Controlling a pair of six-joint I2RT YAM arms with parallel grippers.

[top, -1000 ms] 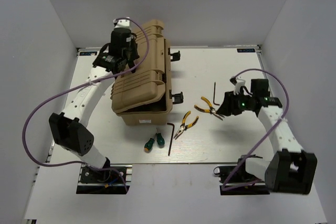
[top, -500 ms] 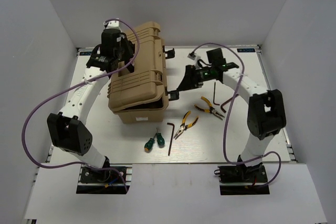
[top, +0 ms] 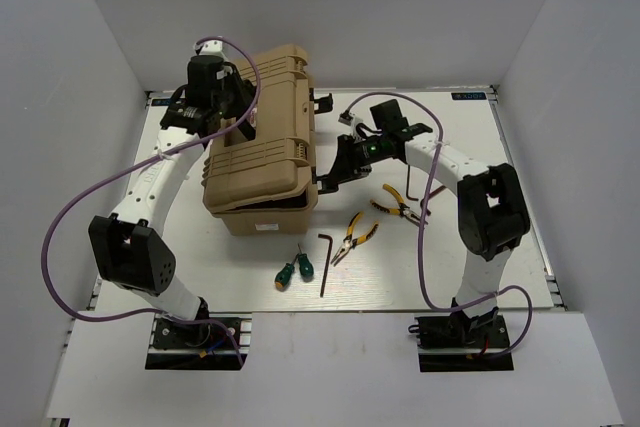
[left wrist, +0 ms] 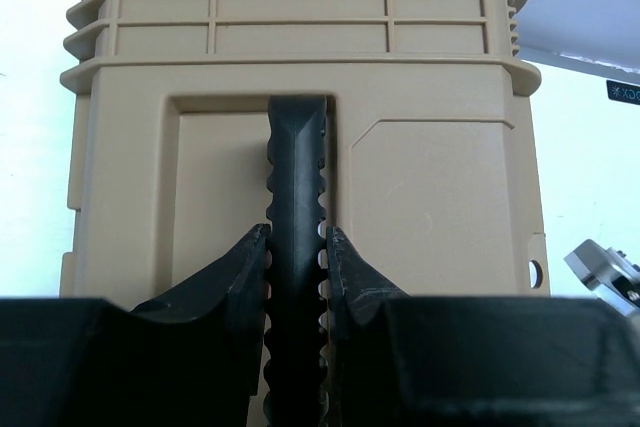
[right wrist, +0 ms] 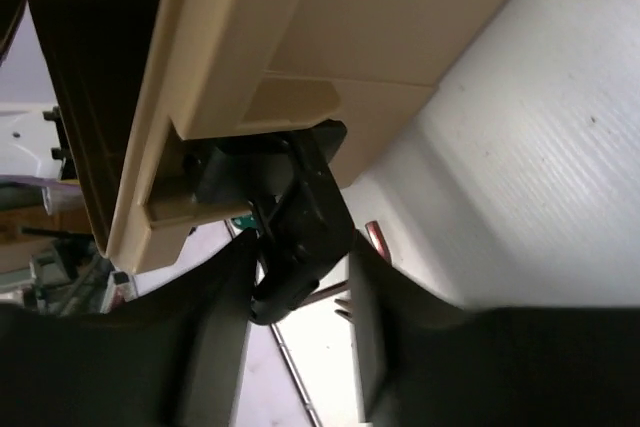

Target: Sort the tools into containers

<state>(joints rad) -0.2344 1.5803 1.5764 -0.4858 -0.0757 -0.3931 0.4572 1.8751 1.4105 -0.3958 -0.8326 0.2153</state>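
Observation:
The tan toolbox [top: 268, 152] stands at the table's left, its lid raised a crack over a dark gap at the front. My left gripper [left wrist: 297, 247] is shut on the black top handle [left wrist: 297, 162]; in the top view it [top: 215, 107] sits on the lid. My right gripper [top: 333, 175] is at the box's right side. It [right wrist: 300, 282] stands open around a black side latch [right wrist: 305, 207], the left finger touching it and the right one apart. Two yellow-handled pliers [top: 398, 209] [top: 352, 237], two green screwdrivers [top: 302, 265] [top: 284, 274] and three hex keys [top: 325, 262] [top: 410, 177] lie on the table.
A second black latch [top: 325, 100] sticks out from the box's far right side. The right arm's purple cable [top: 425, 237] loops over the table near the pliers. White walls close in the table on three sides.
The right arm has swung from the table's right side over to the toolbox's near latch. The left gripper has drawn the lid a little to the left, still on the handle.

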